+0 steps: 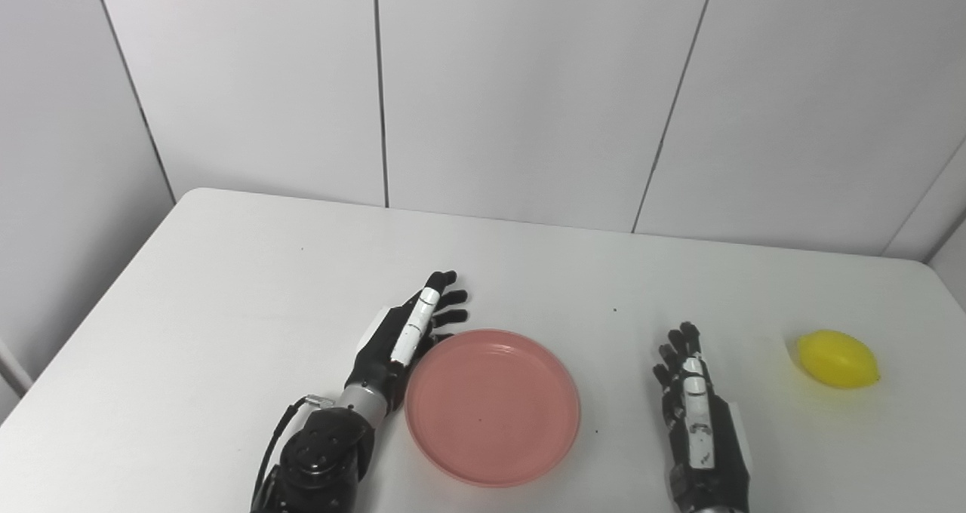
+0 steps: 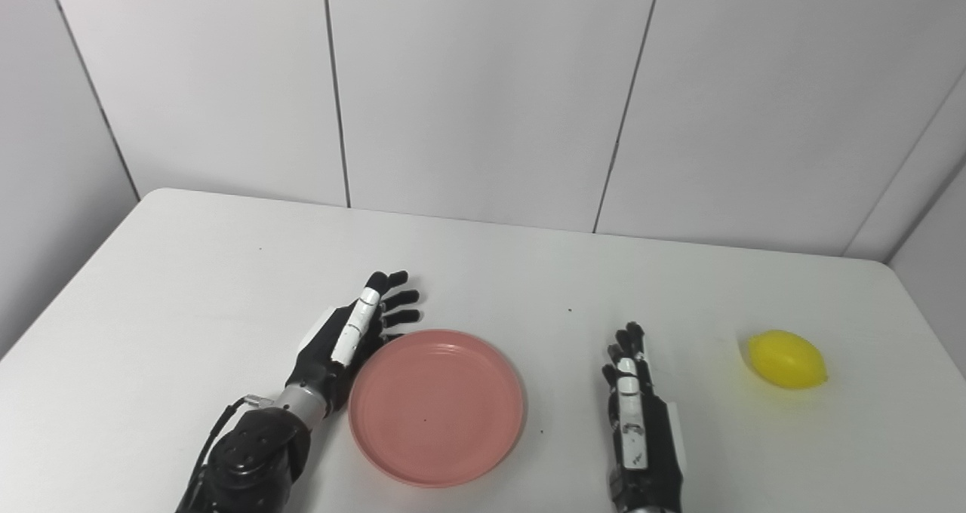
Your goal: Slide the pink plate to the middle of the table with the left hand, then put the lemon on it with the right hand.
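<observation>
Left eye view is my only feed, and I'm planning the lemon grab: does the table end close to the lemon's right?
Observer: The right eye view shows the table's right edge level with the lemon, with a strip of tabletop between them.
Operator: Is there a gap between the left hand and the plate?
Observer: None shows from that angle. The left hand lies against the plate's left rim, fingers spread past it.
</observation>
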